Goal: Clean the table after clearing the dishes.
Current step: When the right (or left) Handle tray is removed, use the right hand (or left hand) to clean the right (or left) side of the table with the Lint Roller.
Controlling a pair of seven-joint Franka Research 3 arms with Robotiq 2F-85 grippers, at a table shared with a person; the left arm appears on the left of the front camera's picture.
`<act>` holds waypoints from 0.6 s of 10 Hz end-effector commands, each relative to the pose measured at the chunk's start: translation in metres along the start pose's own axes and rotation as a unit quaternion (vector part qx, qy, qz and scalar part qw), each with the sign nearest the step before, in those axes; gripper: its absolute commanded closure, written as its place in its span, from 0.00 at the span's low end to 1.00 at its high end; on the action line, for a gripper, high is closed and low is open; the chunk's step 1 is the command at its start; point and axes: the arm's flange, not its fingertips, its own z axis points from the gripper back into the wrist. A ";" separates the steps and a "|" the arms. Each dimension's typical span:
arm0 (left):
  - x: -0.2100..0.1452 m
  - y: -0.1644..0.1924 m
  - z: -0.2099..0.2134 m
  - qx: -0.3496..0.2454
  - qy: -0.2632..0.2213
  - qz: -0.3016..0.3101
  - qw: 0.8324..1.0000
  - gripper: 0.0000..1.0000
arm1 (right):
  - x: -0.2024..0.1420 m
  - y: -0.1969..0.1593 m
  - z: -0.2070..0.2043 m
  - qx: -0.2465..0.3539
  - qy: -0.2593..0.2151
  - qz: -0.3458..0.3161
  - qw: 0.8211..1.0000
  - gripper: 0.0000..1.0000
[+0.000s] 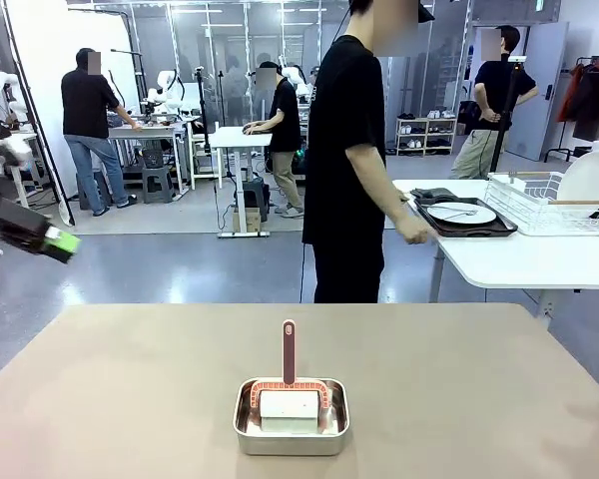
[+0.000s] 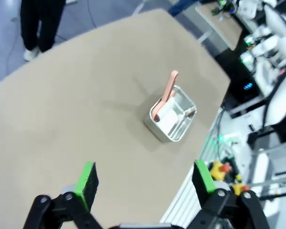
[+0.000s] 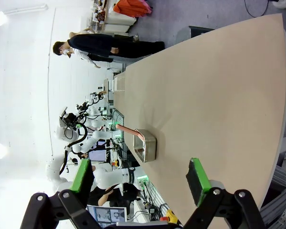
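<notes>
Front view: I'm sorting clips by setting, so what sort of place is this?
Probably an open lab or studio workspace: a tall white backdrop screen, people standing at white workbenches, and glass partitions behind them.

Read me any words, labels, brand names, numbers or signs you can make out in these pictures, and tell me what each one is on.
None can be read.
The steel pan and the pink-handled tool in it: no print shows.
The tan table: plain, no marking.
The screen at the bottom edge of the right wrist view: whatever it shows is too small and blurred to read.
</notes>
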 end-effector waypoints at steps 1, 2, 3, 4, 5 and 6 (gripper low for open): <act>0.020 0.005 -0.036 0.021 0.068 -0.020 0.997 0.00 | -0.001 0.003 0.000 0.000 -0.001 0.002 1.000 0.00; 0.032 -0.001 -0.067 0.003 0.103 -0.029 0.994 0.00 | -0.001 0.003 0.000 0.000 -0.001 0.002 1.000 0.00; 0.043 -0.010 -0.104 0.004 0.140 -0.051 0.989 0.00 | -0.001 0.003 0.000 0.000 -0.001 0.002 1.000 0.00; 0.051 -0.017 -0.135 -0.001 0.165 -0.064 0.984 0.00 | -0.001 0.003 0.000 0.000 -0.001 0.002 1.000 0.00; 0.057 -0.023 -0.164 -0.010 0.187 -0.072 0.980 0.00 | -0.001 0.003 0.000 0.000 -0.001 0.002 1.000 0.00; 0.059 -0.027 -0.186 -0.014 0.210 -0.085 0.974 0.00 | -0.001 0.003 0.000 0.000 -0.001 0.002 1.000 0.00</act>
